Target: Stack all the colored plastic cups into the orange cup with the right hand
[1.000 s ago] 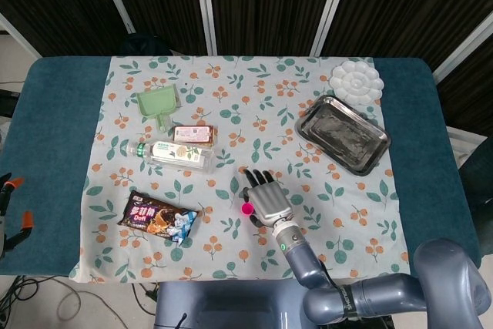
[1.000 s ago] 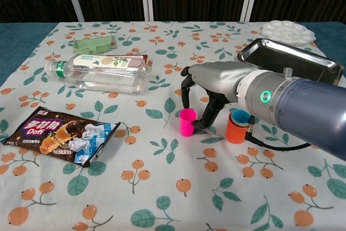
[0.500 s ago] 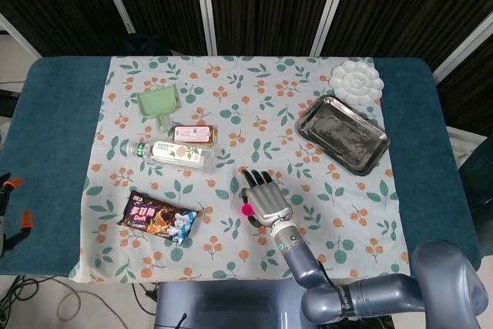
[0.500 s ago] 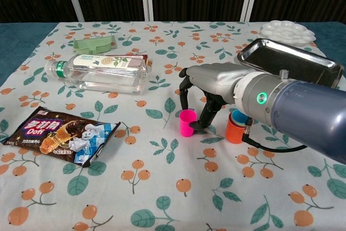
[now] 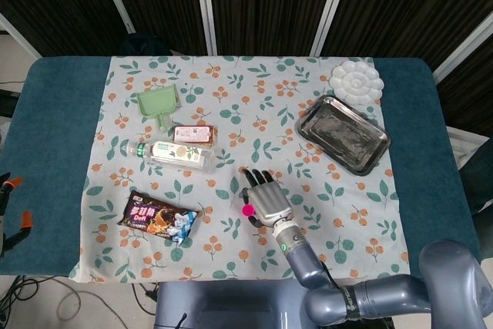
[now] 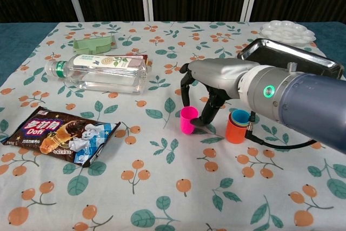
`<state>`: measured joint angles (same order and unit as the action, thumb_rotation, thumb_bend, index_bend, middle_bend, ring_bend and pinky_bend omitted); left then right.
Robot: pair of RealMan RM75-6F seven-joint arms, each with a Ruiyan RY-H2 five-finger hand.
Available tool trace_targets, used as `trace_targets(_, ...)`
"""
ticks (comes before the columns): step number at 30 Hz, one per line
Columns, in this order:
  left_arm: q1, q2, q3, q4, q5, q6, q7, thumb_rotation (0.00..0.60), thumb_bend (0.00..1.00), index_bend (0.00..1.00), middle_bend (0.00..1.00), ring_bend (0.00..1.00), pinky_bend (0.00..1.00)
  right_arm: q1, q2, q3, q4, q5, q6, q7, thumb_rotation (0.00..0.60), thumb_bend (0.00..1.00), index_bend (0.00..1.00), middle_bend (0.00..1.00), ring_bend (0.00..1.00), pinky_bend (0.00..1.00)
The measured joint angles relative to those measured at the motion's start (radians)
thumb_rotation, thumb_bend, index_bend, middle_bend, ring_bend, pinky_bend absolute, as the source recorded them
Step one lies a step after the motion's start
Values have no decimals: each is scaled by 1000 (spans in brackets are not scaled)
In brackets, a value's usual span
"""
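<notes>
1. Right now the right hand (image 6: 208, 79) holds the pink cup (image 6: 188, 120), with its fingers (image 6: 185, 87) pointing down on either side of the cup.
2. Next to the pink cup, on the arm's side, stands the orange cup (image 6: 235, 130) with a blue cup (image 6: 240, 116) inside it.
3. The pink cup stands upright, mouth up, held between the thumb and fingers.
4. The left hand shows at the far left of the head view.
</notes>
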<state>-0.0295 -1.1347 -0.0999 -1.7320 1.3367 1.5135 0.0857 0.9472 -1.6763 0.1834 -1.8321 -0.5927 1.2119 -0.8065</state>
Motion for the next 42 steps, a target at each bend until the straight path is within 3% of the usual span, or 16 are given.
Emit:
trace_targets(21,-1,-3,2,-3,1,-1,6,600,467,189,67,0,9,-27,286,22,-250,75,6,-2,600,383,512,0,22,99)
trace_targets(42,-1,-8,6,-2,5,1,22,600,467,188,67,0,9,-71,370,-54,-284,33,-17,74,600,384,513,0,22,99)
